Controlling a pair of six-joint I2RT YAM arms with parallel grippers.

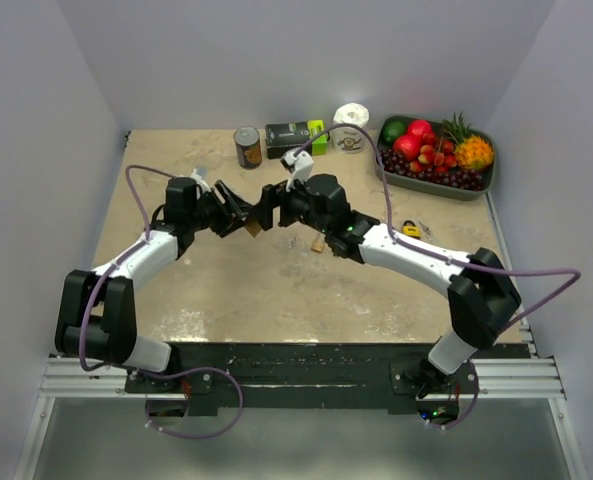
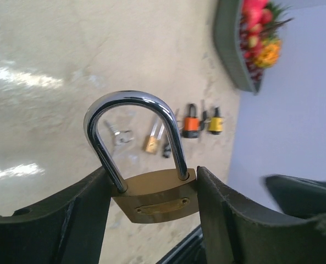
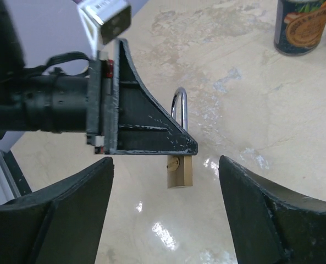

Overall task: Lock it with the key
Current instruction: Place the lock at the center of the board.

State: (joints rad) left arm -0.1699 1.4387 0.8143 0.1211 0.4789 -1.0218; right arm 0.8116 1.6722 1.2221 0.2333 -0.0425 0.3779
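My left hand (image 2: 153,192) was clamped on the brass padlock (image 2: 158,204). It gripped the body from both sides, with the shackle poking out past the fingertips, and the whole thing was held up off the bench (image 2: 53,110). My right hand (image 3: 165,168) was spread wide with nothing in it, pointed at the lock's keyhole end. The keys (image 2: 119,136) lay on the bench among a few little padlocks (image 2: 191,124), close by the right arm. The fruit tray (image 2: 227,44) sat in the far right corner.

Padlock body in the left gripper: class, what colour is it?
Brass gold; the padlock shows best in the left wrist view.
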